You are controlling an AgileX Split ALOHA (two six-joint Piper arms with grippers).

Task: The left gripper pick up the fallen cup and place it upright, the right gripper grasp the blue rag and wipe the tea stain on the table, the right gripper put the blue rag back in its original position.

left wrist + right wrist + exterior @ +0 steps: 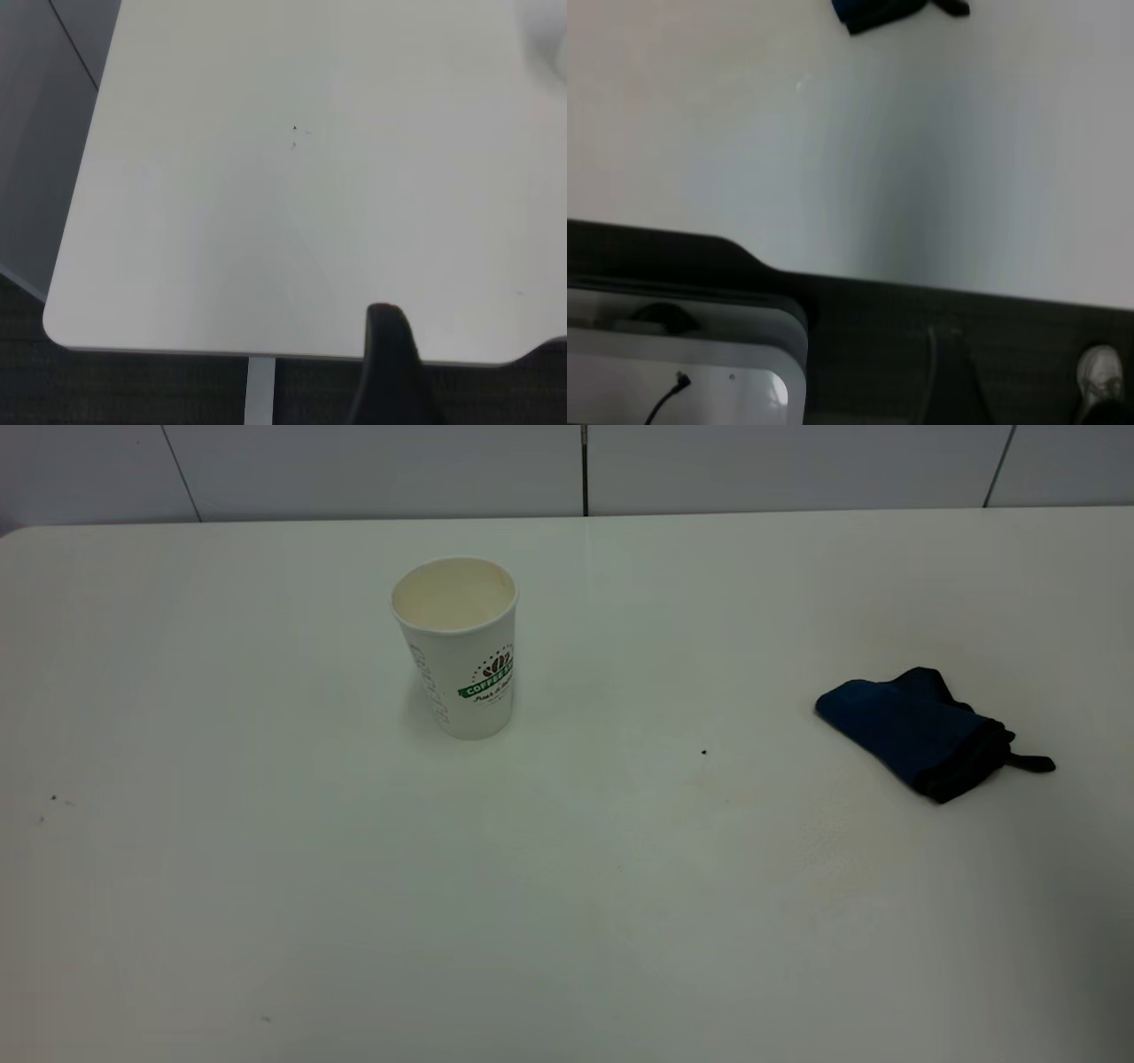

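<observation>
The table filled nearly the whole exterior view, white and smooth, with a pale panelled wall behind its far edge. In the left wrist view a rounded corner of the table lay over dark floor, and a pale upright strip showed below the table's edge.

The blue rag lay crumpled on the right side of the table, its black-edged end and short loop tab pointing right; nothing rested on it or crowded it. In the right wrist view it appeared only as a cut-off dark patch at the frame's border.

The cup stood upright left of centre, toward the far side, mouth open and cream inside showing, the green logo turned to the right. It stood well apart from the rag, with open table between them.

A tiny black speck sat between cup and rag, and a few more specks lay at the left. Faint tan marks could be made out near the middle of the table, too weak to call a puddle.

Neither arm appeared in the exterior view. The left end effector showed as one dark finger at the table's edge; whether it was apart or together could not be told. The right end effector showed faintly as one dark finger; its camera showed a light-grey cabinet-like object and a shoe on the floor.
</observation>
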